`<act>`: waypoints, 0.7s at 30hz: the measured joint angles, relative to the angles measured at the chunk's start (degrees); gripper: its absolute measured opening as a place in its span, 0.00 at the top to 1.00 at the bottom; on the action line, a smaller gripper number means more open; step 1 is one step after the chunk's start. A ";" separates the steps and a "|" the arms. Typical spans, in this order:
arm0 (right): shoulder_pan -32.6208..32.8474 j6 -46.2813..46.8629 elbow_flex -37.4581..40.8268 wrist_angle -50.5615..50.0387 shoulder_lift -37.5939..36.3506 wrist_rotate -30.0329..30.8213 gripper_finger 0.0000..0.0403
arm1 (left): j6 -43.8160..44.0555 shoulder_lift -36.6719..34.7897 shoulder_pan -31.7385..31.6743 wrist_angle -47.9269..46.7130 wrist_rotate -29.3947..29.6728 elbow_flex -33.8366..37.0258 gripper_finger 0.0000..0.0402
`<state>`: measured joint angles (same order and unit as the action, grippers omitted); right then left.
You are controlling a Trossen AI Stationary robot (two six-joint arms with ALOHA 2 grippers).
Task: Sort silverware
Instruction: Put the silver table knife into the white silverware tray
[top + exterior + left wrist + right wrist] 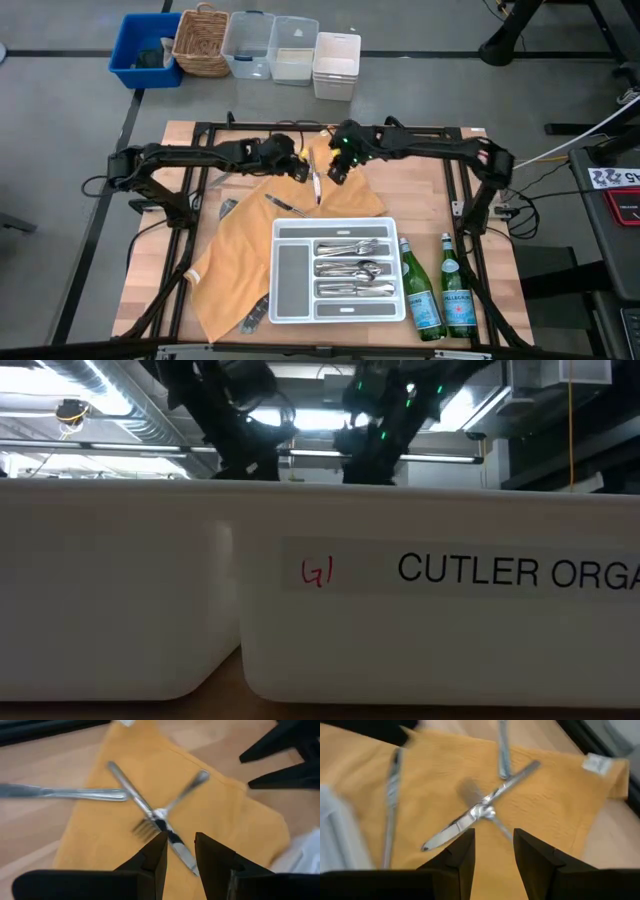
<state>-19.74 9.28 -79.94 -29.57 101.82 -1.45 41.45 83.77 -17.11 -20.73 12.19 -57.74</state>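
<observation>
Here, both grippers hang over a crossed fork and knife on the cloth near the table's far edge.

The knife (172, 840) and fork (150, 817) lie across each other in an X on the yellow cloth (345, 195), behind the far rim of the white tray (283, 300). A third piece (65, 793) lies just beside them, half off the cloth's edge. In its wrist view the left gripper (181, 851) sits right over the knife's blade end, its long axis running out between the parted, empty fingers. The right gripper (492, 847) hovers beside the same crossing, fingers also parted and empty. I judge the left arm better lined up, though the overlap could drag the fork along. All pieces look slim, bright and mirror-shiny. More silverware (350, 268) already fills the tray's slots.
</observation>
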 joint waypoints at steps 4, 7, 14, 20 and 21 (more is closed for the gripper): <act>-2.86 7.43 0.01 5.04 4.89 -4.66 0.66 | 1.62 0.00 -2.39 -1.83 0.00 0.00 0.78; -4.06 12.17 0.02 9.60 7.98 -8.81 0.66 | 1.30 0.00 -3.67 -1.69 0.00 0.00 0.78; -3.86 17.94 -0.02 19.70 13.72 -9.73 0.66 | -2.45 0.00 -5.95 -1.66 0.00 0.00 0.78; -3.55 21.46 -0.02 22.12 16.71 -7.51 0.66 | -3.23 0.00 -6.68 -1.65 0.00 0.00 0.78; -3.55 21.95 -0.02 22.28 16.96 -7.01 0.66 | -3.88 0.00 -6.68 -1.67 0.00 0.00 0.78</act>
<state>-23.29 31.23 -79.96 -7.29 118.78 -8.46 37.57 83.77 -23.79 -22.40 12.19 -57.74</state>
